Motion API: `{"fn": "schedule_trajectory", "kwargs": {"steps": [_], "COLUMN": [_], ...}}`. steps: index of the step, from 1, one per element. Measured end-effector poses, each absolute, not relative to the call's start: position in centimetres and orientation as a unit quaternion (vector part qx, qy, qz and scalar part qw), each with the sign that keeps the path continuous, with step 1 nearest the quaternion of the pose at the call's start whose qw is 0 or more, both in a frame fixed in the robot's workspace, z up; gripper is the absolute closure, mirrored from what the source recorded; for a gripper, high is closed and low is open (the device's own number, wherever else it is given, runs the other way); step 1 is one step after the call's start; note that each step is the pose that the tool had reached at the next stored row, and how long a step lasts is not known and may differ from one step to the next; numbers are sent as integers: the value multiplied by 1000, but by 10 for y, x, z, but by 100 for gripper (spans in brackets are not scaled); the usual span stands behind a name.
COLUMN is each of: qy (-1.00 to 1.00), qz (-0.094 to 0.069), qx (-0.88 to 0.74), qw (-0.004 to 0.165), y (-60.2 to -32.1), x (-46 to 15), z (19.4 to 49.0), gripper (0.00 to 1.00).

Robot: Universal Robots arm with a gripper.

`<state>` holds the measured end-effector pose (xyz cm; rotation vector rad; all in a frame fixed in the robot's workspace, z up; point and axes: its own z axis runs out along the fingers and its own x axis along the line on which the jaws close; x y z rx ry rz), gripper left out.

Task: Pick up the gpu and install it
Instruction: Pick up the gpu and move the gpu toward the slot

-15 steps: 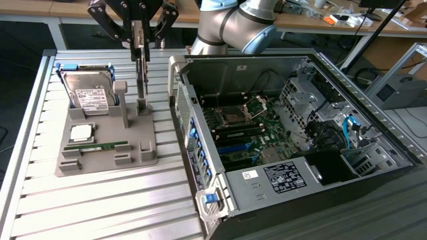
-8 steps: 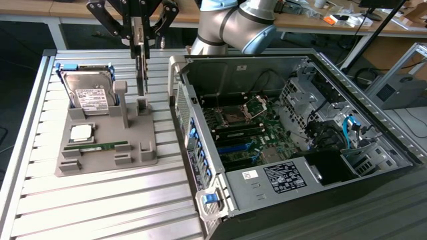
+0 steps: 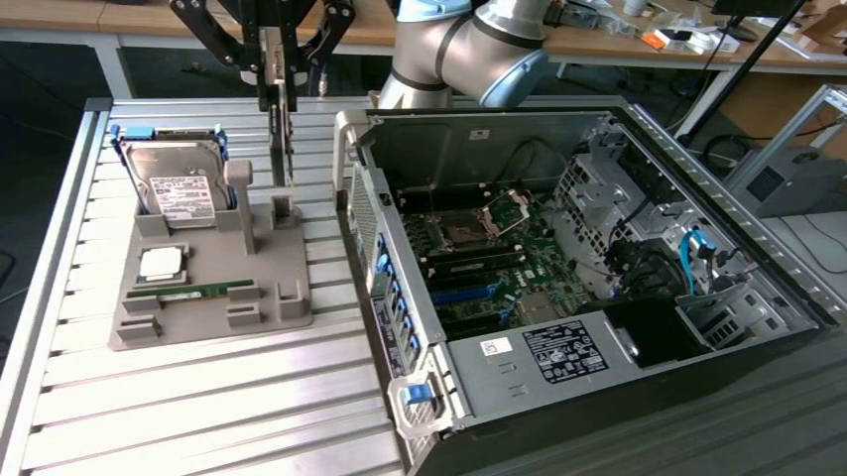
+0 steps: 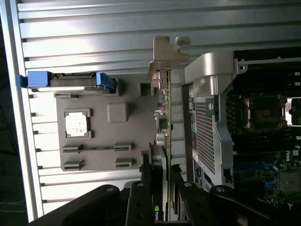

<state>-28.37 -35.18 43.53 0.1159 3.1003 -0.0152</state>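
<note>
The gpu (image 3: 280,119) hangs edge-on as a thin dark card, just above the grey fixture (image 3: 212,317) and its holder posts. My gripper (image 3: 273,59) is shut on the card's upper part, with its black linkages spread to either side. In the wrist view the gpu (image 4: 165,108) runs as a thin strip away from my gripper (image 4: 164,188). Its silver end bracket (image 4: 167,54) is at the far end. The card sits between the fixture and the wall of the open computer case (image 4: 211,94). The fingers (image 4: 151,186) flank the card closely.
A hard drive (image 3: 179,188) with blue rails stands upright in the fixture. A processor chip (image 3: 162,263) and a green memory stick (image 3: 198,293) lie there too. The open computer case (image 3: 582,248) with its motherboard (image 3: 490,258) lies at the exterior view's right on the slatted aluminium table (image 3: 198,407).
</note>
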Motion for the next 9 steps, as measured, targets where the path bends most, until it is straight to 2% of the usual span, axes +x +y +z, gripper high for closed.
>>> {"fn": "schedule_trajectory", "kwargs": {"steps": [9], "qy": [999], "qz": [-5], "qx": [37], "qw": [19], "y": [-352], "x": [-284], "z": [435], "gripper": [73]}}
